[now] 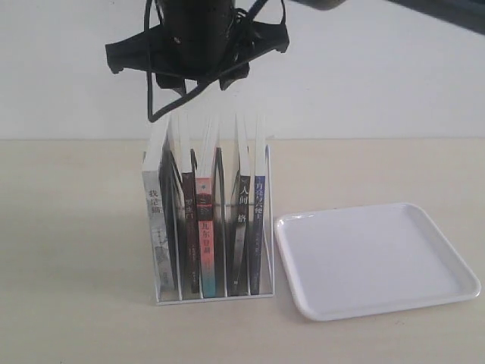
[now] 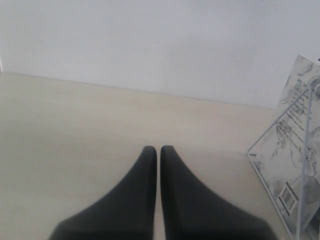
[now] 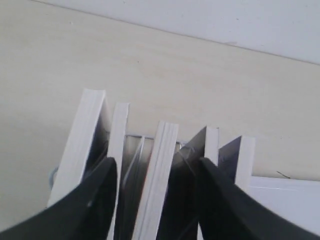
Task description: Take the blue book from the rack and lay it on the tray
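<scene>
The blue book (image 1: 258, 220) stands upright in the rightmost slot of the white wire rack (image 1: 216, 297), navy spine facing me. From above, its dark cover (image 3: 230, 159) shows just outside one finger of my right gripper (image 3: 157, 167). That gripper (image 1: 201, 76) hangs open over the tops of the middle books and holds nothing. The white tray (image 1: 379, 258) lies flat just right of the rack and carries nothing; one corner of the tray (image 3: 287, 200) shows in the right wrist view. My left gripper (image 2: 158, 149) is shut and empty, held above the table well short of the rack, which is ahead to its right.
Several other books fill the rack: a grey-white one (image 1: 155, 227) at the left end, a pink-to-teal spine (image 1: 204, 227) in the middle, and a black spine (image 1: 240, 227) next to the blue book. The beige table (image 1: 68, 265) meets a white wall behind.
</scene>
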Robot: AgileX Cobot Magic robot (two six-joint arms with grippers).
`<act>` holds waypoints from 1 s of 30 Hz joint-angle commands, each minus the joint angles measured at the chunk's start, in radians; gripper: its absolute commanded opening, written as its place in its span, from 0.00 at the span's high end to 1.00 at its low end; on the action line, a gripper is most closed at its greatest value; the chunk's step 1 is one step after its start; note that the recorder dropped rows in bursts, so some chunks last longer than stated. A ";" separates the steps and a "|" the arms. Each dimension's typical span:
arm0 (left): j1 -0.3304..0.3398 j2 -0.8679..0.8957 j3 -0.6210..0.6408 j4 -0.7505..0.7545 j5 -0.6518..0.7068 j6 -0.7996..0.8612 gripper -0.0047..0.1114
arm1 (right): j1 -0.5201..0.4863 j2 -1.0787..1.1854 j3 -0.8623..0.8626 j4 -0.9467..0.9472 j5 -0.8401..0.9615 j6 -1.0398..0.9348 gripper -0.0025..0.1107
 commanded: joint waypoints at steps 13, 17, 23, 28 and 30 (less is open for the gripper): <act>0.003 0.003 -0.004 -0.010 -0.009 -0.010 0.92 | -0.001 0.085 0.000 -0.016 0.048 -0.012 0.76; 0.003 0.003 -0.004 -0.010 -0.009 -0.010 0.92 | -0.001 0.096 0.000 -0.018 0.048 -0.014 0.76; 0.003 0.003 -0.004 -0.010 -0.009 -0.010 0.92 | -0.001 0.108 0.000 -0.018 0.043 -0.025 0.71; 0.003 0.003 -0.004 -0.010 -0.009 -0.010 0.92 | -0.001 0.108 0.000 -0.018 0.048 -0.034 0.55; 0.003 0.003 -0.004 -0.010 -0.009 -0.010 0.92 | -0.001 0.108 0.000 -0.018 0.045 -0.032 0.56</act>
